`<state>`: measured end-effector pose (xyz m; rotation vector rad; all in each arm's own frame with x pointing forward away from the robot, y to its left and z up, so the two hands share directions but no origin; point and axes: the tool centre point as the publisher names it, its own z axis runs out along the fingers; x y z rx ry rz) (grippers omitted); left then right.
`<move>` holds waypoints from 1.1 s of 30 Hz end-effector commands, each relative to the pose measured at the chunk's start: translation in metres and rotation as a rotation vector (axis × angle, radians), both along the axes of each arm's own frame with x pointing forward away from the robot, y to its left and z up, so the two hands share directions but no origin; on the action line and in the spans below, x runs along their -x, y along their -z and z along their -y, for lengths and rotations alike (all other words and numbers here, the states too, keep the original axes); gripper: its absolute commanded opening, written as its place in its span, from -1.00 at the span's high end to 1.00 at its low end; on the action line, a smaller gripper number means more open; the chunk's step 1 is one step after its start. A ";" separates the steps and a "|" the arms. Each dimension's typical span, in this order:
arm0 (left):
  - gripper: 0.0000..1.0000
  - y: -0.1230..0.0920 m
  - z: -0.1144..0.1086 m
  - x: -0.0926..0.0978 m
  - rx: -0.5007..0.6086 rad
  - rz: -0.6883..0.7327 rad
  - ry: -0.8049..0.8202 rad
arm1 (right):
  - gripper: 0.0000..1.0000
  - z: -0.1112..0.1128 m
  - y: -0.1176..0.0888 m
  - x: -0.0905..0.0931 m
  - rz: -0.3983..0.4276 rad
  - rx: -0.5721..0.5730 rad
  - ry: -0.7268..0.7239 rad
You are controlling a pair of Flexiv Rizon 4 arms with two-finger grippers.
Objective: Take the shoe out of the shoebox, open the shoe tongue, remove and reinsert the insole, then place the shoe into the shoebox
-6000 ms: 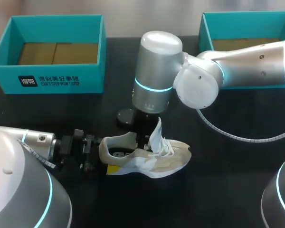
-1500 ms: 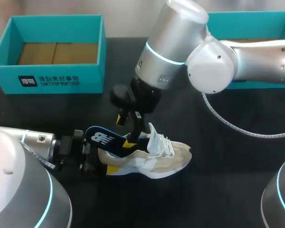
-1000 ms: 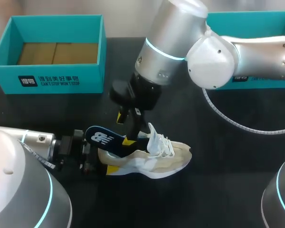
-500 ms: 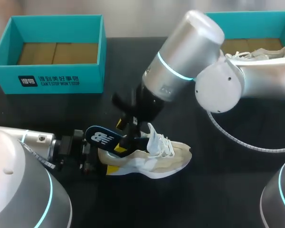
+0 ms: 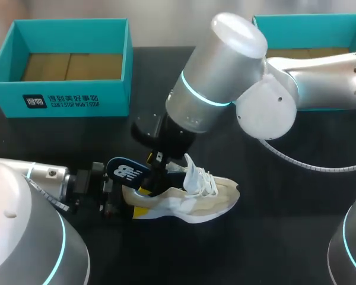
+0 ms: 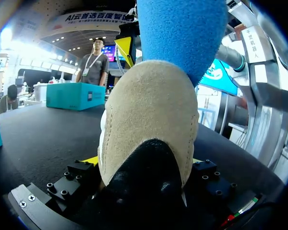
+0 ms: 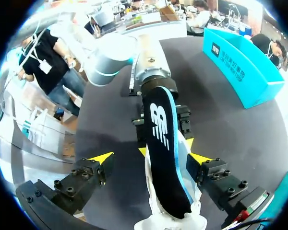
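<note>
Roughly mid-task.

Head view: the shoe (image 5: 196, 199) stands upright on the table (image 5: 285, 231), outside the teal shoebox (image 5: 77, 101), with the tongue (image 5: 193, 172) pulled up. The insole (image 5: 126, 172) is part in, part out, and its heel end sticks up past the shoe's heel. The right gripper (image 5: 154, 175) hangs right over it. The left gripper (image 5: 115, 199) is at the heel.

Left wrist view: the left gripper (image 6: 140, 162) clamps the shoe (image 6: 149, 124) heel from both sides. The insole (image 6: 182, 33) shows its blue underside above.

Right wrist view: the right gripper (image 7: 150, 157) has its fingers wide, one on each side of the insole (image 7: 163, 158), neither touching.

Judgement: take-out and tongue are done. I can't tell whether the insole is coming out or going back. What is left is seating the insole and boxing the shoe.
</note>
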<state>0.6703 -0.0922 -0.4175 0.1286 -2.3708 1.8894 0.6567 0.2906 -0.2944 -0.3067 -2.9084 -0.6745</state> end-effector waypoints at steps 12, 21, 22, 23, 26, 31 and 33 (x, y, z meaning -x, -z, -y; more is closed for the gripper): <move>1.00 0.003 0.000 -0.001 0.000 0.000 -0.001 | -1.00 0.010 0.007 0.003 0.063 0.030 0.031; 1.00 0.003 0.000 -0.001 0.000 0.000 -0.001 | -1.00 0.016 0.010 -0.013 0.053 -0.002 -0.012; 1.00 0.003 0.000 -0.001 0.000 0.000 -0.001 | -1.00 0.016 0.011 -0.014 0.047 -0.006 -0.015; 1.00 0.003 0.000 -0.001 0.000 0.000 -0.001 | -1.00 0.017 0.012 -0.015 0.043 -0.010 -0.017; 1.00 0.003 0.000 -0.001 0.000 0.000 -0.001 | -1.00 0.016 0.016 -0.017 0.028 -0.017 -0.025; 1.00 0.003 0.000 -0.001 0.000 0.000 -0.001 | -1.00 0.013 0.021 -0.016 0.009 -0.019 -0.026; 1.00 0.003 0.000 -0.001 0.000 0.000 -0.001 | -0.99 0.012 0.023 -0.016 0.002 -0.025 -0.024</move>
